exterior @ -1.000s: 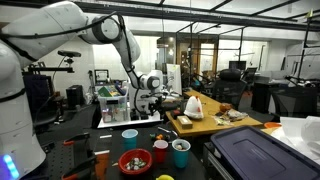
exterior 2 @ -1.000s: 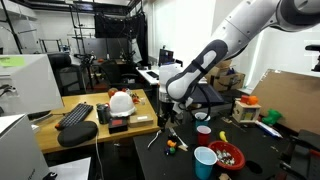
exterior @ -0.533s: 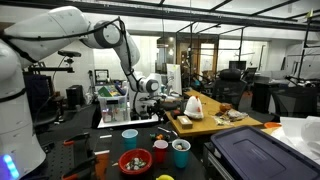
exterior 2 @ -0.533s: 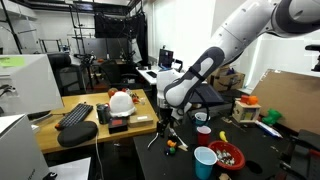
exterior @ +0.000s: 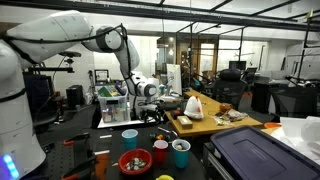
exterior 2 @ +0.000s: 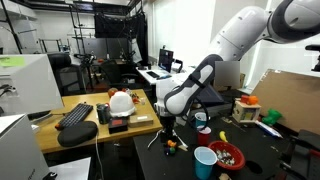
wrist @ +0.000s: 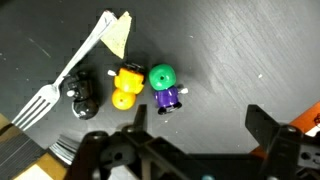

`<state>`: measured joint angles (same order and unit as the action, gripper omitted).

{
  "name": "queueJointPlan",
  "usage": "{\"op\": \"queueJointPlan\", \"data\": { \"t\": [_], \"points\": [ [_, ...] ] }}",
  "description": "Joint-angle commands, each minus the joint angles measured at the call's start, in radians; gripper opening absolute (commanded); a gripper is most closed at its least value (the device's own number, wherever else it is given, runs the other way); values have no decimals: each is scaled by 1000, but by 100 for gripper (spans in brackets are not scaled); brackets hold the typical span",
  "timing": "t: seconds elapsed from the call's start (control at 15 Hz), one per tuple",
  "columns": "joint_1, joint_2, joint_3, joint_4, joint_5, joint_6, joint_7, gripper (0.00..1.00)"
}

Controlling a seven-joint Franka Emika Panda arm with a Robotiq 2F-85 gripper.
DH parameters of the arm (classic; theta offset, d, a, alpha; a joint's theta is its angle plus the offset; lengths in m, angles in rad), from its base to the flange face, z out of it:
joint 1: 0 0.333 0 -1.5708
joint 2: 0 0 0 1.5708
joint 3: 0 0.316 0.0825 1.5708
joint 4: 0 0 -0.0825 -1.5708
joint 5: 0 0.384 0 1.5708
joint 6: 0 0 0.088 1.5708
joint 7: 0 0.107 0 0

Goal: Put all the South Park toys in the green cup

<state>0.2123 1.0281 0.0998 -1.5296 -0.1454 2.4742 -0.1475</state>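
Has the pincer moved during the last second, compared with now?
Yes. Judged against the keyboard in an exterior view, the pincer has sunk lower, toward the toys below it.

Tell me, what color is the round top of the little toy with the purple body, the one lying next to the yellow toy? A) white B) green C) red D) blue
B: in the wrist view, the purple-bodied toy has a bright green round top, and it lies right beside the yellow toy on the dark table.
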Motion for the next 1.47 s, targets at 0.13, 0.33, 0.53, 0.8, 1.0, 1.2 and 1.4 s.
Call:
{"op": "queueJointPlan", "data": {
  "t": [0.13, 0.33, 0.53, 0.8, 1.0, 1.2, 1.4],
  "points": [
    [-12, 27, 20, 19, -57, -32, -151, 100],
    [-10, 50, 6, 32, -94, -32, -185, 100],
    [-18, 72, 5, 49, -117, -36, -208, 100],
    [-38, 97, 18, 70, -122, -43, -256, 100],
    [-46, 120, 19, 95, -123, -52, -287, 100],
    [-56, 143, 31, 126, -117, -78, -321, 100],
    [-70, 165, 54, 162, -103, -117, -352, 100]
  ]
}}
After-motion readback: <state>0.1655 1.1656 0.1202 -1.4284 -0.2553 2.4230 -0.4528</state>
